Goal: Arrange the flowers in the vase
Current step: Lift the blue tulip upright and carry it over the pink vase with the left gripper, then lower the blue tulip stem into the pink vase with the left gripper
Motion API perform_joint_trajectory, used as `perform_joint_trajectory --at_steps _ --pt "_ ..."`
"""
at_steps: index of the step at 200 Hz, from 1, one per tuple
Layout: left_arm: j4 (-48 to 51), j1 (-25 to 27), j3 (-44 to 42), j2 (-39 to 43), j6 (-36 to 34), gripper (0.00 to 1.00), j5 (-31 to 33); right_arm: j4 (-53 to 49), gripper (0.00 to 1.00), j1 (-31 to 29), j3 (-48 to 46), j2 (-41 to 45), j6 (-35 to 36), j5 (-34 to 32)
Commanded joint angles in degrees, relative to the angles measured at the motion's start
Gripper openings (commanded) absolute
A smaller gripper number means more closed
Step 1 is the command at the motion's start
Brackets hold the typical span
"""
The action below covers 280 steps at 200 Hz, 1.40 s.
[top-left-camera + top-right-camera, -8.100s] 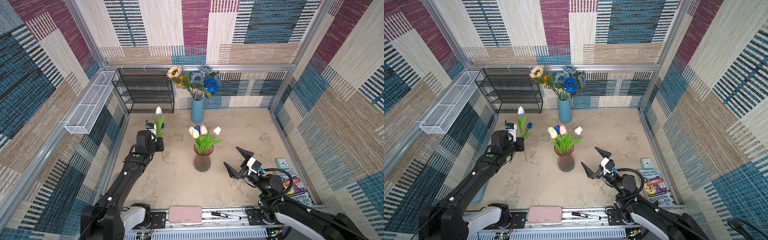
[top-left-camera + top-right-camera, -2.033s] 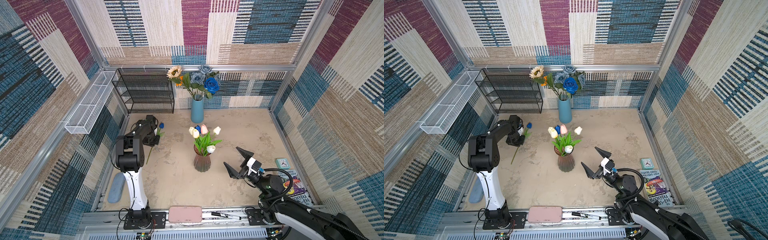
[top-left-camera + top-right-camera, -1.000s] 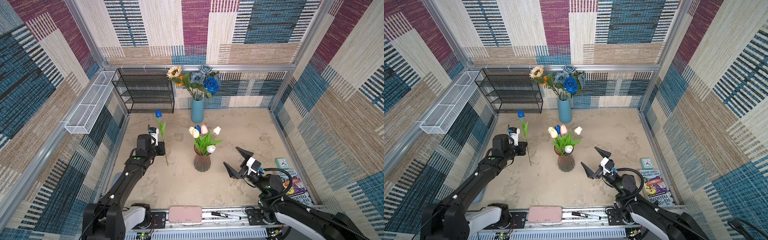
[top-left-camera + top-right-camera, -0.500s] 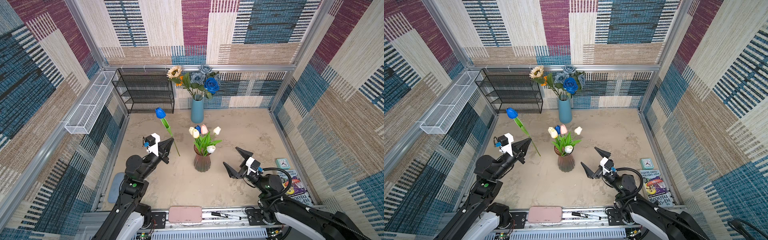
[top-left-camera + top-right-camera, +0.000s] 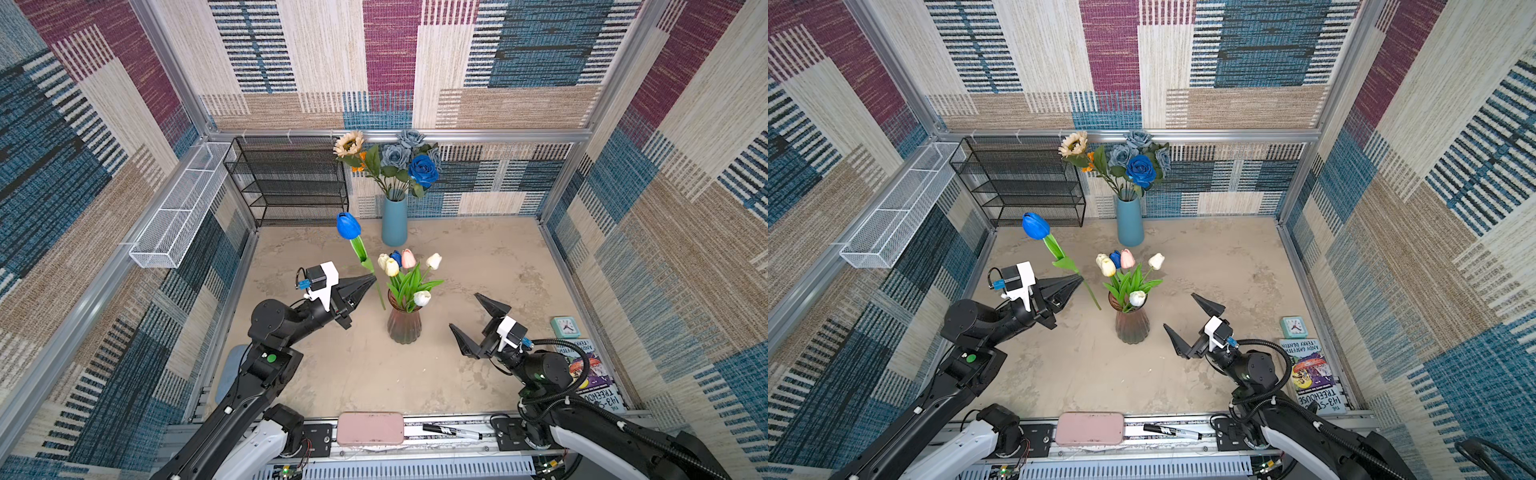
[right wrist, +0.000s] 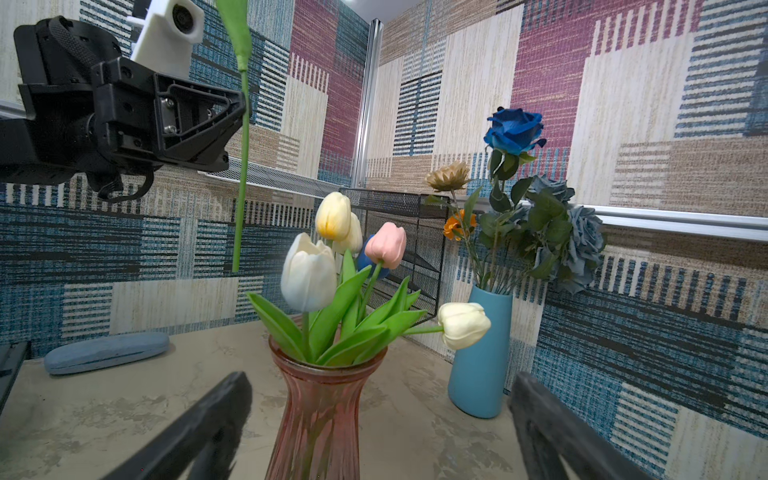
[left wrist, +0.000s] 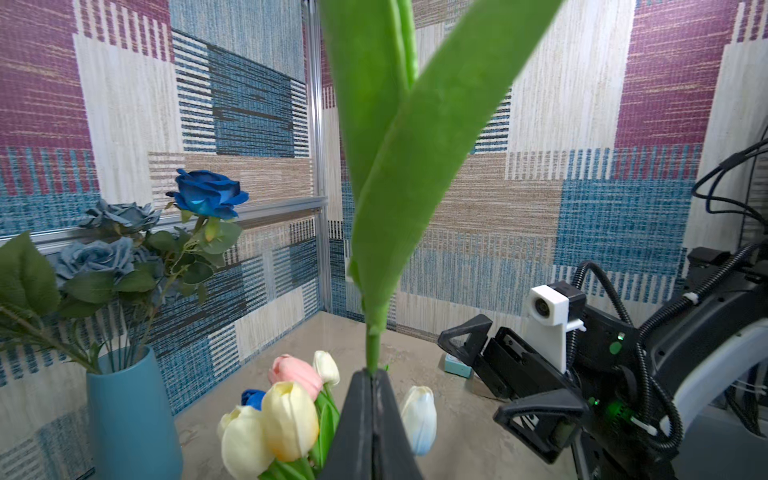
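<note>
blue artificial tulip now raised in the clenched left fingers, seemingly ready for the pink glass vase beyond their tips; right fingers released.

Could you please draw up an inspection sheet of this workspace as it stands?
Surface: beige mottled tabletop, no spills seen.
Job's things: blue tulip held in the air, its stem end just left of the pink vase, which holds tulips; blue vase at the back holds roses and a sunflower.
Clutter: black wire rack, clock, book, blue case, pink case, marker.
End effectors: left end effector shut on the blue tulip's stem; right end effector open, empty, near the pink vase.
Cables: black cable loops at the right wrist, away from the flowers.
Surroundings: patterned walls; white mesh basket on the left wall.
</note>
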<state>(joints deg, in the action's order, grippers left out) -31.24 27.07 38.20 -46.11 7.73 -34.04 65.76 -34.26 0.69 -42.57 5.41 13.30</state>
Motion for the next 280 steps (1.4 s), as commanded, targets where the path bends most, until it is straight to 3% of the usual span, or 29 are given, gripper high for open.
perform_joint_trajectory --at_steps 1,86,280 --pt "-7.21 0.83 0.90 -3.42 -2.45 0.00 3.16 0.49 1.00 -0.10 -0.12 -0.04 -0.14 -0.20" --pt "-13.48 1.84 2.26 -15.69 -1.62 0.00 3.20 -0.03 1.00 -0.10 -0.11 0.47 -0.04 -0.90" --pt "-6.52 7.72 -2.31 -17.37 -6.12 0.00 7.89 0.45 1.00 -0.10 0.12 -1.38 -0.05 -0.49"
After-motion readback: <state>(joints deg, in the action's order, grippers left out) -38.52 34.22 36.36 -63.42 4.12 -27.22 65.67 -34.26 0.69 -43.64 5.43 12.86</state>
